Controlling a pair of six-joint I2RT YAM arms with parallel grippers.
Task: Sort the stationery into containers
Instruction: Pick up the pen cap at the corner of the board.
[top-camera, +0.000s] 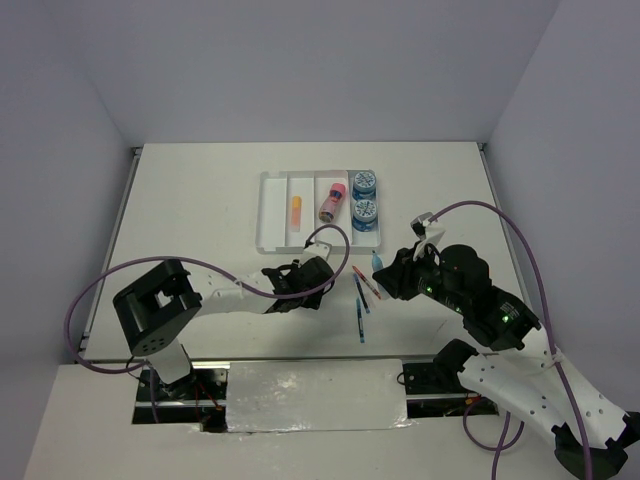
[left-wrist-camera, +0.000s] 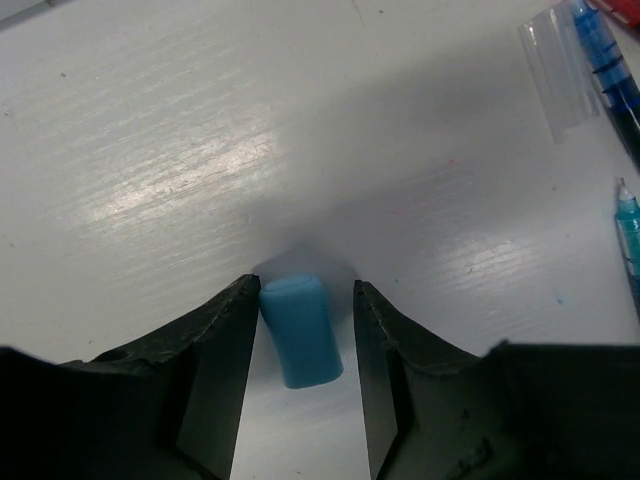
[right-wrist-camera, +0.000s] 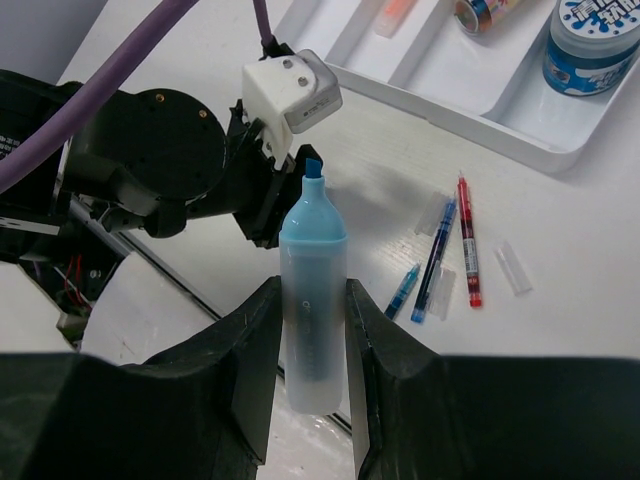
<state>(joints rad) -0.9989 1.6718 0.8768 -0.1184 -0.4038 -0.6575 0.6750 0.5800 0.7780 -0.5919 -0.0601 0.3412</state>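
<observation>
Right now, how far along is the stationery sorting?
Done: the orange eraser, pink cylinder and two round blue patterned rolls sit in the white plastic divided tray. In hand: the right pincer grips a light-blue highlighter; the left pincer straddles, open, the highlighter's light-blue cap on the white table. Left: the thin red pen, thin blue pen and short teal pen lying loose.
</observation>
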